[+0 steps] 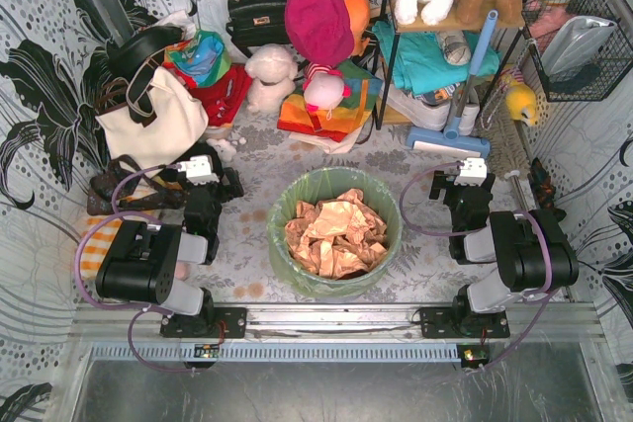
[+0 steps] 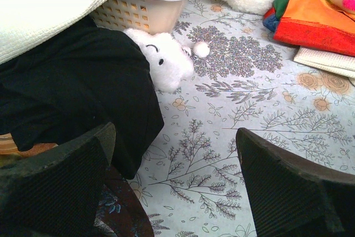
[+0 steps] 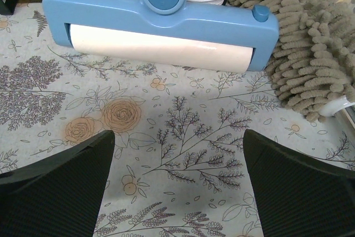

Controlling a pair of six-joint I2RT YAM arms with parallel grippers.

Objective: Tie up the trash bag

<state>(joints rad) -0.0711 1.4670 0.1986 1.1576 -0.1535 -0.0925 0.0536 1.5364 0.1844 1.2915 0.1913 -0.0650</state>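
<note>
Top external view: the trash bag [image 1: 331, 183], stuffed with crumpled paper [image 1: 336, 234], sits on the counter [image 1: 247, 170] between both arms. Left hand [image 2: 172, 187] and right hand [image 3: 177, 187] hang released, empty. A careless pinch could tear the thin plastic.

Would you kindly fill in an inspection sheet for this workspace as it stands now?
Surface: floral cloth, lying flat.
Job's things: trash bag at the centre of the cloth, mouth open, untied, crumpled brown paper inside.
Clutter: cream tote bag, black handbag, white plush toy, blue roller, all beyond the bag.
Grippers: left gripper open, empty; right gripper open, empty, facing the roller.
Cables: purple cable loops on both sides, none across the bag.
Surroundings: patterned walls; wire basket on the right.
</note>
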